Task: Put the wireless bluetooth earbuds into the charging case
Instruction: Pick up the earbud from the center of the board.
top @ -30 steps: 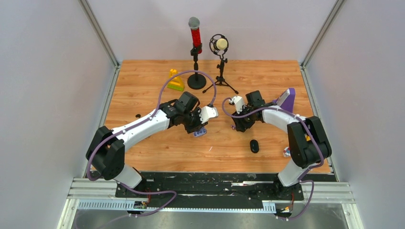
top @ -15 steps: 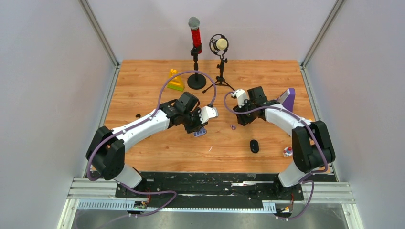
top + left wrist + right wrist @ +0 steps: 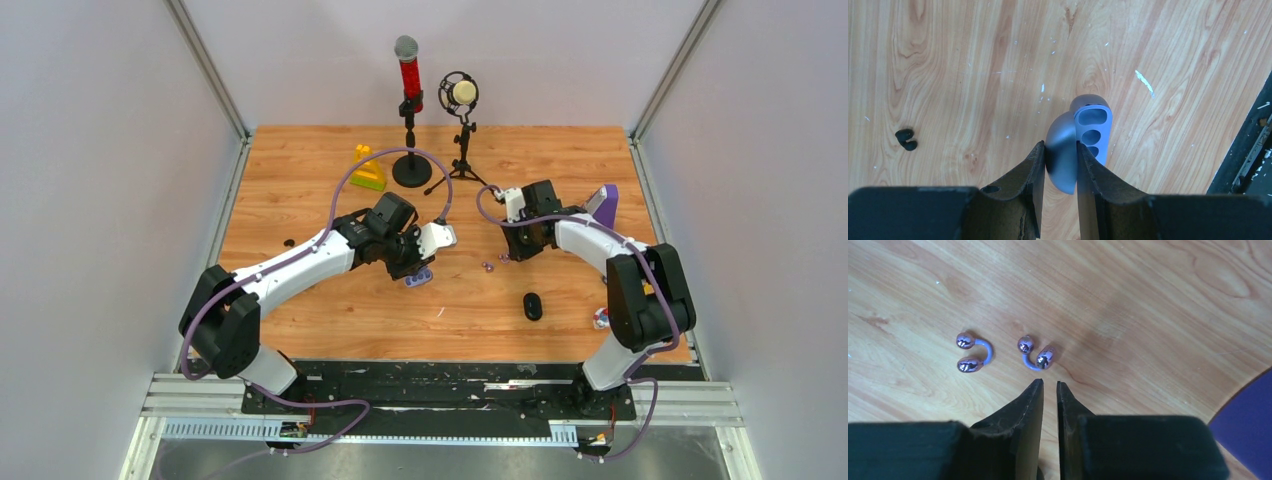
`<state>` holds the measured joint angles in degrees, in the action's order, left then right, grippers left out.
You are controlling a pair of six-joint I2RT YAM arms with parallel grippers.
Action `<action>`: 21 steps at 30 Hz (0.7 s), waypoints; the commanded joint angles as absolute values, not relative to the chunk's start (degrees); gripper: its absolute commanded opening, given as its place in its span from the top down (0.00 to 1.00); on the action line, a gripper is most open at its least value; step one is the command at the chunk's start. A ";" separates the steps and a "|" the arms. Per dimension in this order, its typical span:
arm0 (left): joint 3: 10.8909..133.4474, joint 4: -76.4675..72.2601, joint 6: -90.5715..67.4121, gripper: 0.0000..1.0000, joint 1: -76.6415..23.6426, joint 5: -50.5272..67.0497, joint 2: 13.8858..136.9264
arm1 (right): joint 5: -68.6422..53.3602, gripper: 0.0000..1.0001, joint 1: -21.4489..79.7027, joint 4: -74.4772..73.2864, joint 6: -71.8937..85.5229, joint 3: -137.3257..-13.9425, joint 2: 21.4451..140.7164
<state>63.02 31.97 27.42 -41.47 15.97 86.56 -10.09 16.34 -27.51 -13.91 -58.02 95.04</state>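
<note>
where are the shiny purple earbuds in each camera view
Top external: purple earbuds mid-picture, just left of the right gripper.
Left wrist: not in view.
Right wrist: upper left of centre, just ahead of the fingertips.
Shared landmark: the right gripper.

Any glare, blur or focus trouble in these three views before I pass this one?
Right wrist: sharp; the purple earbuds carry bright specular spots, nothing washed out. Left wrist: charging case crisp, the left end effector dark and featureless. Top external: even light, soft shadows, but the earbuds are mere specks.
</note>
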 commanded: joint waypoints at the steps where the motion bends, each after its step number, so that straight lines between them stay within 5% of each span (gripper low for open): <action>1: 63.00 30.49 28.30 1.00 -41.38 16.27 84.08 | -12.76 0.83 16.26 -29.28 -12.73 -60.16 94.85; 21: 63.14 30.28 27.89 1.00 -41.39 16.35 84.76 | -8.51 0.84 16.33 -26.43 -10.95 -62.89 101.82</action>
<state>63.02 31.94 27.42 -41.50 15.94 86.56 -10.90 16.34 -29.54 -11.92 -59.88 99.88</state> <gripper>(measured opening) 0.336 0.166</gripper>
